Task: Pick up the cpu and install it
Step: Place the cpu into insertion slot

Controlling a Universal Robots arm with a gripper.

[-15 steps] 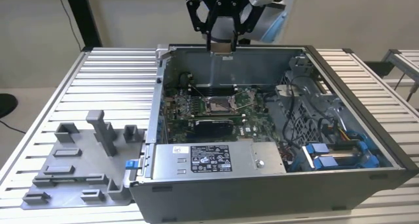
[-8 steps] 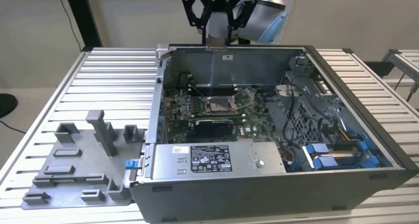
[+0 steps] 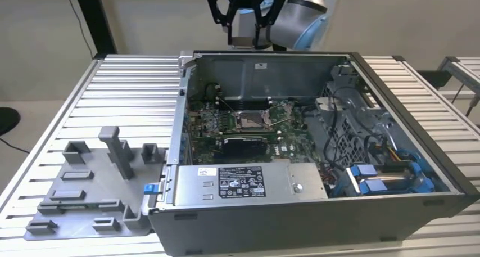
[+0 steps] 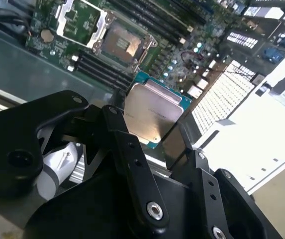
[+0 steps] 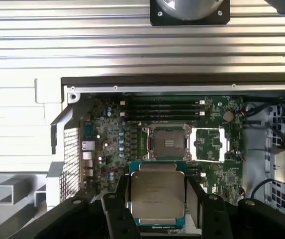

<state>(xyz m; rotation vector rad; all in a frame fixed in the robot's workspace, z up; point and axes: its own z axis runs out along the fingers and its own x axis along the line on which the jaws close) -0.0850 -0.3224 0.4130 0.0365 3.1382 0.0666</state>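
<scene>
My gripper (image 3: 244,22) hangs above the far wall of the open computer case (image 3: 420,156), shut on the cpu (image 3: 244,41). In both wrist views the cpu (image 4: 154,112) (image 5: 157,194) is a flat silvery square with a green edge, pinched by its sides between the black fingers (image 4: 117,124) (image 5: 196,196). Its metal top faces the cameras. The open socket (image 3: 248,120) (image 4: 120,44) (image 5: 168,144), a dark square with a metal frame folded back, sits on the green motherboard well below the cpu. Nothing lies in the socket.
A grey power supply box (image 3: 248,181) with a label fills the near part of the case. Cables and blue-latched drive bays (image 3: 383,175) crowd the exterior view's right. A grey moulded fixture (image 3: 90,189) with upright posts lies on the slatted table (image 3: 127,99).
</scene>
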